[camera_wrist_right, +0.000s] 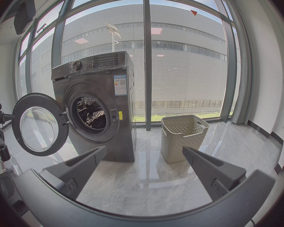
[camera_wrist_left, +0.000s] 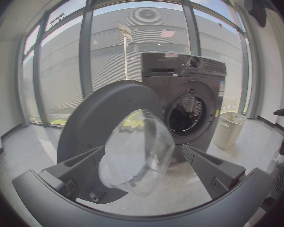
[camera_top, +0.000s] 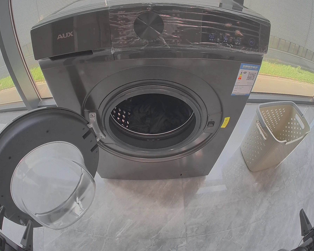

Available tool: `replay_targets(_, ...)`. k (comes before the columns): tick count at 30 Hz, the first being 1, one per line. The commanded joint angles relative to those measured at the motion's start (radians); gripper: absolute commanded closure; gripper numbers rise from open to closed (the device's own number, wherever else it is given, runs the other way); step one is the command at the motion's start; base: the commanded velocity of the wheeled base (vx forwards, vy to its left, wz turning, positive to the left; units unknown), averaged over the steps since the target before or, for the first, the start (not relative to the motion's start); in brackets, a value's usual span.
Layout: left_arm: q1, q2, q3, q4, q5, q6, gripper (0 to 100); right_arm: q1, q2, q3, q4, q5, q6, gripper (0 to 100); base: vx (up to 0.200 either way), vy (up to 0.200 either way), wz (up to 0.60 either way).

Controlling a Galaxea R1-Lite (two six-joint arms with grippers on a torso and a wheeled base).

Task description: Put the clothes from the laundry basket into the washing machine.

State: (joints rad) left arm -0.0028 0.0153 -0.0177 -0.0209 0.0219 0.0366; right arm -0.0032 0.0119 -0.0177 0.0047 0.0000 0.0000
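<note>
The grey washing machine stands in front of me with its round door swung wide to the left. Dark clothes lie inside the drum. The cream laundry basket stands on the floor to the right of the machine, and no clothes show in it. My left gripper hangs low at the bottom left, just before the door, open with nothing in it. At the bottom right my right gripper is open and holds nothing, well short of the basket.
Tall windows and their frames close off the space behind the machine. Grey marble floor stretches bare between me and the machine. The open door juts out close to my left arm.
</note>
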Motion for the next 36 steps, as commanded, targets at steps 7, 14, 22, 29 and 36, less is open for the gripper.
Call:
replay_targets(7, 0.001, -0.012, 0.018, 0.019, -0.013, -0.029, 0, 0.000, -0.012, 0.016, 0.000, 0.002, 0.000, 0, -0.029, 0.000, 0.00)
replay_targets(14, 0.001, -0.012, 0.018, 0.019, -0.013, -0.030, 0, 0.000, -0.012, 0.018, 0.000, 0.002, 0.000, 0, -0.200, 0.000, 0.00)
replay_targets(22, 0.001, -0.012, 0.018, 0.019, -0.014, -0.030, 0, 0.000, -0.012, 0.018, -0.002, 0.002, 0.000, 0, -0.025, 0.000, 0.00)
replay_targets(29, 0.000, -0.011, 0.016, 0.021, -0.013, -0.044, 0, 0.000, -0.012, 0.018, -0.002, 0.002, 0.000, 0, 0.000, 0.171, 0.00)
replay_targets(36, 0.000, -0.011, 0.016, 0.021, -0.013, -0.043, 0, 0.000, -0.012, 0.018, -0.002, 0.002, 0.000, 0, 0.000, 0.200, 0.00)
